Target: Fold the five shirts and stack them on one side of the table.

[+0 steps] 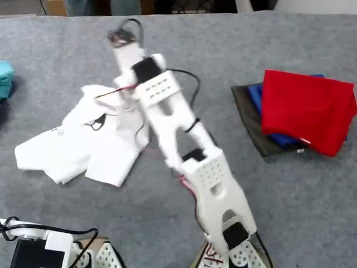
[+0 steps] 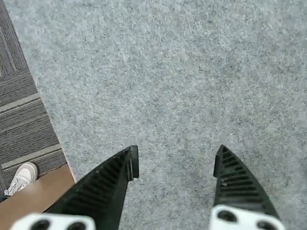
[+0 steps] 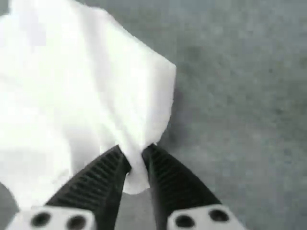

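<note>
My right gripper point(image 3: 136, 157) pinches an edge of the white shirt point(image 1: 83, 142), which lies rumpled on the left half of the table point(image 1: 279, 212). It looks light and limp, so hems and corners suit best. My left gripper point(image 2: 175, 163) hangs spread.

no readable text or numbers, small dark print on white shirt point(image 1: 89, 142) illegible

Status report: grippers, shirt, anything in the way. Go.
Right gripper shut on white shirt edge. Left gripper open over bare table. Folded stack, red shirt on top, lies apart.
</note>
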